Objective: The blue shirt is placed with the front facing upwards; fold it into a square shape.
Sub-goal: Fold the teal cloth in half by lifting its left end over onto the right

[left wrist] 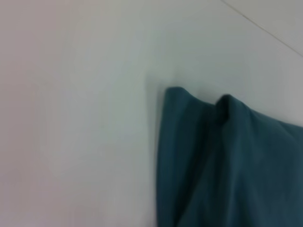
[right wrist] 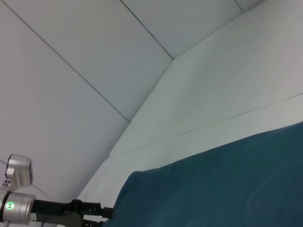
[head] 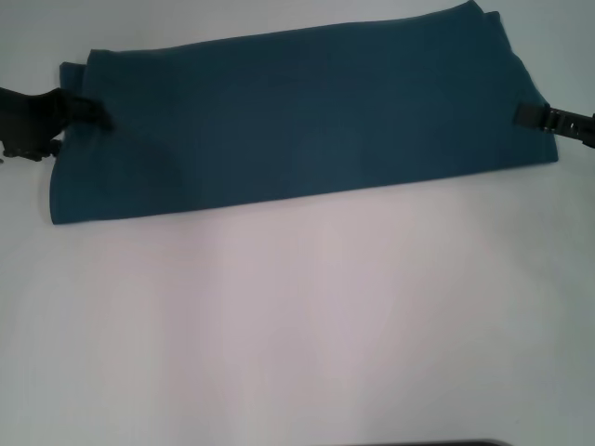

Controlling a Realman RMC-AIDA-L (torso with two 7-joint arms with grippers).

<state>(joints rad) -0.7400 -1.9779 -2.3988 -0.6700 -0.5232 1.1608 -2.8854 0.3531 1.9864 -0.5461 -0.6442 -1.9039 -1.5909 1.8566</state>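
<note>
Shirt (head: 297, 116), at 12 o'clock on the table (head: 297, 325), is already folded into a long band; we judge crosswise folds remain. Left gripper (head: 93, 116) and right gripper (head: 530, 113) clamp its ends.

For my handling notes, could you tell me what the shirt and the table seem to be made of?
The shirt: soft matte knit fabric, probably cotton; it drapes and bunches into folds where the left gripper meets its edge, with no sheen. The right gripper is at the opposite edge. The table: smooth, hard-looking white surface, perhaps laminate; flat, unwrinkled, faintly reflective.
</note>
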